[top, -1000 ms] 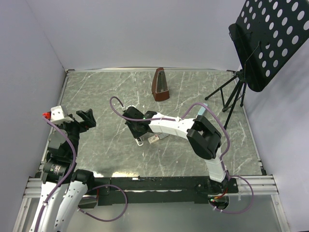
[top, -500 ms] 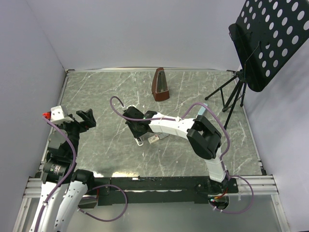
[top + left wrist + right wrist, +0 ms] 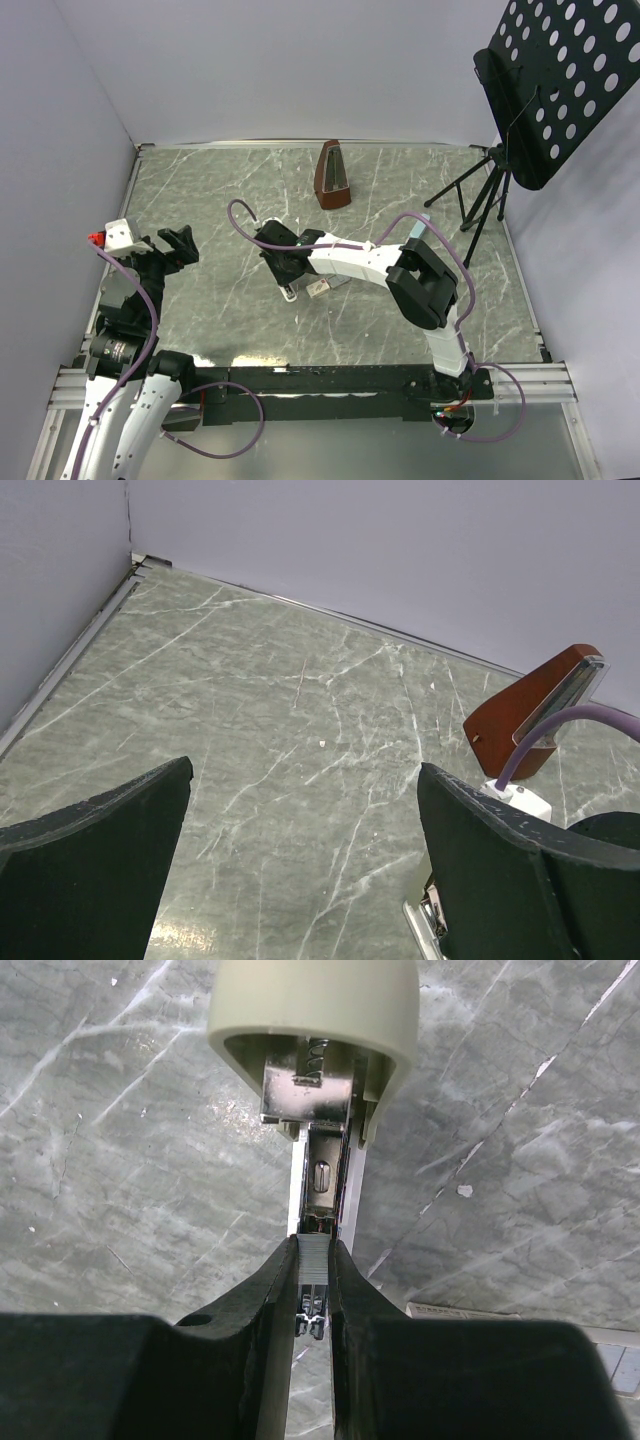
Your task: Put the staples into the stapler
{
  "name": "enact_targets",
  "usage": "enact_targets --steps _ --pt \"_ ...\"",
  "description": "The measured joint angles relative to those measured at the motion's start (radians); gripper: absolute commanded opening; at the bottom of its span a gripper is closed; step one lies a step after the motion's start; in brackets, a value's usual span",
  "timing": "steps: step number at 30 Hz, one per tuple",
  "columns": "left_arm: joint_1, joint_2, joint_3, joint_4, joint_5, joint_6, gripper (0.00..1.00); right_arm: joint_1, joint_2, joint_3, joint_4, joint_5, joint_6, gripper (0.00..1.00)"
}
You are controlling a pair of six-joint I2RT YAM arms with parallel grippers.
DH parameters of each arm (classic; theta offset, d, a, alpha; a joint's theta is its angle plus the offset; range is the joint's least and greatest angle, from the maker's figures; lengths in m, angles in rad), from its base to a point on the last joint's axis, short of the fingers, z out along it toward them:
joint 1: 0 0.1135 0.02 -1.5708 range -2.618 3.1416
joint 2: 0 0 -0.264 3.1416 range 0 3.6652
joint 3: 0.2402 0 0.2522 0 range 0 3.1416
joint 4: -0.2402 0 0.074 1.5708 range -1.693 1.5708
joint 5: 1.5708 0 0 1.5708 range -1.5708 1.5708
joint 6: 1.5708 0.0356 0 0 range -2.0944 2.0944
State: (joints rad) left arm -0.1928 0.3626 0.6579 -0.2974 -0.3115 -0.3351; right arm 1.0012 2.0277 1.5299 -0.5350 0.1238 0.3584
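Stapler (image 3: 312, 1020) lies open on the surface (image 3: 220, 310), its cream cover swung up and its bare metal channel (image 3: 325, 1175) running toward the right wrist camera. One grey strip (image 3: 314, 1290) of staples is lined up with that channel, its far end at the channel's near mouth. Whether any of it sits inside I cannot tell. One small cream box (image 3: 318, 288) lies just beside the stapler on the right; what is in it is too small to make out.

Right arm reaches from its base at the near right across to mid-surface, elbow folded high, wrist tipped down over the stapler. The right hand (image 3: 313, 1255) is nearly pressed together, pinching the strip edgewise between both fingertips.

Left arm is folded back at the left edge, well apart from the stapler. The left hand (image 3: 300, 810) is raised off the surface and spread wide, with nothing between its fingers.

Counted: two arms, one stapler, one strip, one box, one brown metronome (image 3: 333, 176) near the far edge, and one black music stand (image 3: 545, 90) at the far right.
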Motion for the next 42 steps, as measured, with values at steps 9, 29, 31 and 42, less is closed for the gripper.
enact_targets --steps 9,29,31,42 --pt "0.0 0.0 0.0 0.0 0.0 0.0 1.0 0.0 0.001 0.002 -0.002 -0.001 0.0 0.13" --pt "0.0 0.001 0.0 0.0 0.0 0.0 0.99 0.0 0.006 0.008 -0.007 -0.001 0.0 0.23" --pt "0.0 0.001 0.0 0.0 0.0 0.0 0.99 0.0 0.006 0.009 -0.008 -0.001 0.0 0.24" --pt "0.0 0.002 0.0 0.0 0.0 0.0 0.99 0.0 0.006 0.009 -0.007 -0.001 0.0 0.26"
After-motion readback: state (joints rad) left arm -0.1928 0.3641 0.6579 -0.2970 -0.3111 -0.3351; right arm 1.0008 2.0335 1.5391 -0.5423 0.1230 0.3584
